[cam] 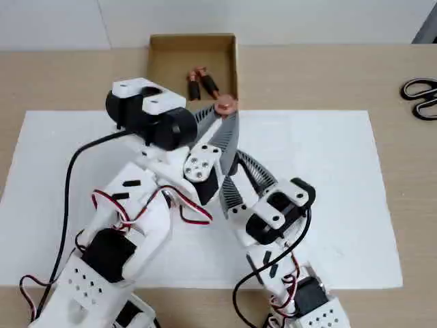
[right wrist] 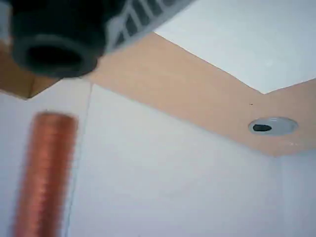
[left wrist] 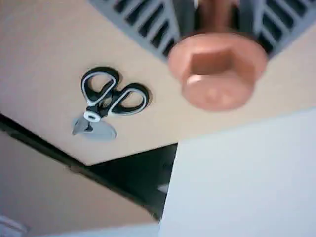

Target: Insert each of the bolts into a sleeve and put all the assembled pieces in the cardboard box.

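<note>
Bolt [left wrist: 217, 69] is clamped in my left pincer [left wrist: 217, 12]; my right pincer [right wrist: 94, 24] grips a black sleeve [right wrist: 54, 49] just beside its thread.

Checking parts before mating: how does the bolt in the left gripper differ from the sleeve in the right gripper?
The bolt is copper-coloured; the sleeve is black. The bolt has a threaded shank and flanged head; the sleeve is a hollow tube. Both are gripped and not yet joined.
</note>
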